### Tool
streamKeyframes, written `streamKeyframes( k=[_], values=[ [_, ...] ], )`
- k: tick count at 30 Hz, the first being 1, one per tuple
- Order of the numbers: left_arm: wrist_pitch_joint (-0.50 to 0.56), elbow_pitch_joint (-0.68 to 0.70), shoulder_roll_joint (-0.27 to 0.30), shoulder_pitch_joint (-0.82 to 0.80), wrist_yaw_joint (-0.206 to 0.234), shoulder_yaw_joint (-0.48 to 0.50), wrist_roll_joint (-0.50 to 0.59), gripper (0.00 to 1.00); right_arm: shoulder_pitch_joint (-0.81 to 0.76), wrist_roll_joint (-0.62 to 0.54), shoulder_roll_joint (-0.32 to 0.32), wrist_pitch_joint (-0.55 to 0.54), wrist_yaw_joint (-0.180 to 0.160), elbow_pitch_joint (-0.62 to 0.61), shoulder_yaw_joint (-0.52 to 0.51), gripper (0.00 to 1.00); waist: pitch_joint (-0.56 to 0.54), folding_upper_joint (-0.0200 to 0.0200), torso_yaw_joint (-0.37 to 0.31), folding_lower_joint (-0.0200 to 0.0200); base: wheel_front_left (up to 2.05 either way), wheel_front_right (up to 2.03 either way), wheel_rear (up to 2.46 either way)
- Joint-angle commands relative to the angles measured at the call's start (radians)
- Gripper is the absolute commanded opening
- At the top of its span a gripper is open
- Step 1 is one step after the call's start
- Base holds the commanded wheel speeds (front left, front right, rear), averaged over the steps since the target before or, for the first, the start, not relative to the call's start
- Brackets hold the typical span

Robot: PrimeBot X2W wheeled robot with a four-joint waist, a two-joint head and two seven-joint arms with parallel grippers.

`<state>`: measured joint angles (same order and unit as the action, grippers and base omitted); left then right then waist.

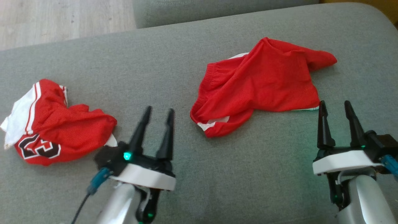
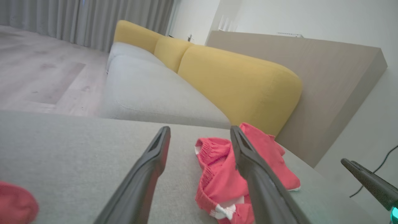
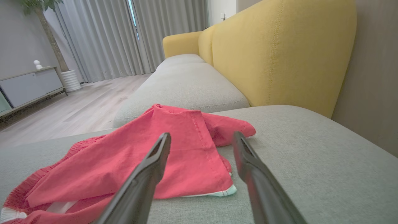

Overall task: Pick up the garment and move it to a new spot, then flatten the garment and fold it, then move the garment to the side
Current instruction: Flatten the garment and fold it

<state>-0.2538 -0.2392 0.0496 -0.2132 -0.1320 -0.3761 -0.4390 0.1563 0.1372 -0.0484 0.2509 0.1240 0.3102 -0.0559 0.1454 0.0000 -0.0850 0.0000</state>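
A crumpled red garment (image 1: 261, 84) with an elastic waistband and white trim lies on the grey cushion (image 1: 186, 62), right of the middle. My right gripper (image 1: 334, 103) stands open just short of its near right corner, touching nothing. In the right wrist view the garment (image 3: 140, 165) spreads out ahead of the open right gripper (image 3: 202, 134). My left gripper (image 1: 159, 110) is open and empty, a short way to the left of the garment's waistband end. From the left wrist, the garment (image 2: 217, 174) lies ahead and to the right of the open gripper (image 2: 199, 129).
A second red piece of clothing (image 1: 59, 124), with white stripes and a black number, lies bunched at the cushion's left (image 2: 15, 205). Yellow sofa backrests (image 3: 279, 56) rise beyond the cushion. Wood floor (image 1: 62, 18) lies past the far edge.
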Motion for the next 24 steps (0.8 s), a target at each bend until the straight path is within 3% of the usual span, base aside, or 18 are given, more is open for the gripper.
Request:
streamKeyframes(
  k=[1, 6, 13, 18, 24],
  values=[
    [-0.008, -0.022, 0.001, -0.068, 0.001, -0.017, -0.038, 1.0, 0.035, -0.009, -0.003, 0.011, 0.007, -0.039, 0.012, 1.0, 0.008, 0.0, -0.003, 0.0, 0.0, 0.0, 0.0],
    [0.04, -0.122, 0.001, -0.128, 0.012, -0.111, -0.134, 1.0, 0.035, -0.016, -0.003, 0.011, 0.007, -0.041, 0.005, 1.0, 0.022, 0.0, -0.008, 0.0, 0.0, 0.0, 0.0],
    [0.162, -0.225, 0.001, -0.224, 0.071, -0.258, -0.273, 1.0, 0.052, -0.022, -0.002, 0.011, 0.007, -0.036, 0.017, 1.0, 0.051, 0.0, -0.021, 0.0, 0.0, 0.0, 0.0],
    [0.21, -0.281, 0.001, -0.264, 0.117, -0.313, -0.319, 1.0, 0.063, -0.021, -0.002, 0.011, 0.007, -0.035, 0.023, 1.0, 0.065, 0.0, -0.033, 0.0, 0.0, 0.0, 0.0],
    [0.214, -0.314, 0.001, -0.287, 0.133, -0.34, -0.381, 1.0, 0.067, -0.014, -0.002, 0.011, 0.007, -0.033, 0.031, 1.0, 0.069, 0.0, -0.045, 0.0, 0.0, 0.0, 0.0]
  ],
)
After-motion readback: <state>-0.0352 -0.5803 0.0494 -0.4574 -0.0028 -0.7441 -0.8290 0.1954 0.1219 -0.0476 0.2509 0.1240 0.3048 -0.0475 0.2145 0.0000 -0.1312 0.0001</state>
